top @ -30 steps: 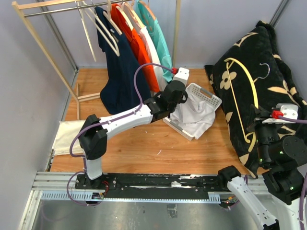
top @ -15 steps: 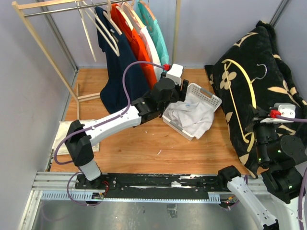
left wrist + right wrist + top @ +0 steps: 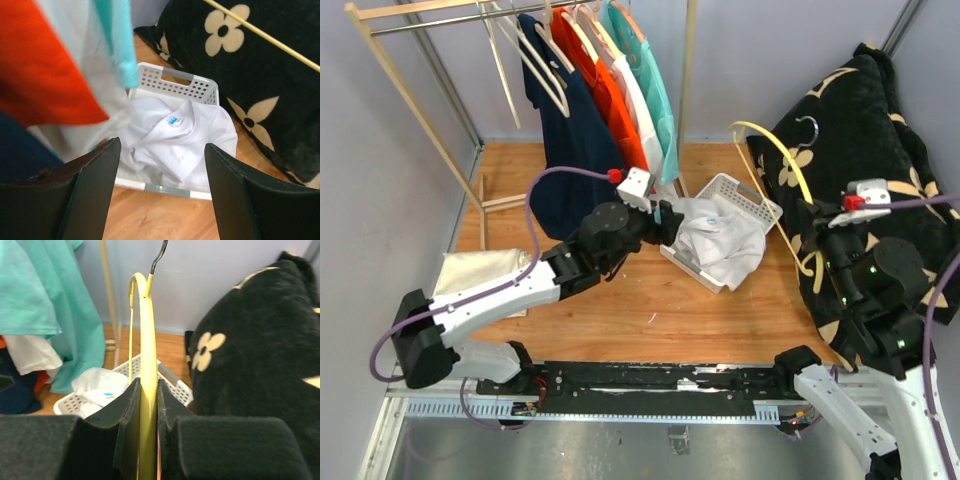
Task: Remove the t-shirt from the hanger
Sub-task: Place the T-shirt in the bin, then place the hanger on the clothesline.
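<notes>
A white t-shirt point(image 3: 722, 238) lies crumpled in a white perforated basket point(image 3: 752, 196) on the wooden floor, off any hanger. In the left wrist view the shirt point(image 3: 186, 142) fills the basket point(image 3: 176, 86) just beyond my fingers. My left gripper point(image 3: 666, 216) is open and empty, just left of the basket; its jaws stand wide apart point(image 3: 162, 152). My right gripper point(image 3: 817, 216) is shut on a bare yellow hanger point(image 3: 768, 143) and holds it upright in the air right of the basket. In the right wrist view the hanger point(image 3: 148, 335) is pinched between my jaws point(image 3: 148, 395).
A wooden clothes rack point(image 3: 425, 12) at the back holds navy point(image 3: 565, 150), orange point(image 3: 610, 95), white and teal point(image 3: 650, 75) shirts on hangers. A black floral blanket point(image 3: 880, 110) covers the right side. A folded cream cloth point(image 3: 470, 275) lies at the left wall.
My left arm has drawn back left and nearer, its gripper leaving the basket. My right arm has swung the yellow hanger left toward the basket.
</notes>
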Action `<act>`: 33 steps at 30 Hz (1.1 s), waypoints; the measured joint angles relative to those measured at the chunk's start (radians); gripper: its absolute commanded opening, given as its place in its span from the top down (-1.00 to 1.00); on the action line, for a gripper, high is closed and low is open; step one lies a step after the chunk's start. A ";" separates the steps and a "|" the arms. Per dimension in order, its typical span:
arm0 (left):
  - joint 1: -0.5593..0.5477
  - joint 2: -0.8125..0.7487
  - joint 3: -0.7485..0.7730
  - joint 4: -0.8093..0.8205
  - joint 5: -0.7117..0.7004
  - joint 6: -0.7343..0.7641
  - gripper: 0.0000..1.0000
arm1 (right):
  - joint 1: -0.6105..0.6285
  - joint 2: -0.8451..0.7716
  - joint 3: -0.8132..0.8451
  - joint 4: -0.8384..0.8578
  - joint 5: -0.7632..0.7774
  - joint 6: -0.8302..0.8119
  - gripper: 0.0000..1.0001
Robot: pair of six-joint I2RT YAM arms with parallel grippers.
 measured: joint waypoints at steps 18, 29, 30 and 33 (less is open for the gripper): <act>-0.003 -0.436 -0.354 -0.006 0.043 -0.110 -0.47 | 0.000 0.434 0.223 0.273 -0.256 0.068 0.99; -0.003 -0.669 -0.448 -0.096 0.015 -0.135 -0.47 | 0.001 0.703 0.431 0.431 -0.318 0.055 0.99; -0.003 -0.683 -0.454 -0.103 0.011 -0.136 -0.47 | 0.004 0.724 0.447 0.437 -0.321 0.052 0.99; -0.003 -0.722 -0.465 -0.134 -0.005 -0.138 -0.47 | 0.013 0.791 0.504 0.452 -0.322 0.036 0.99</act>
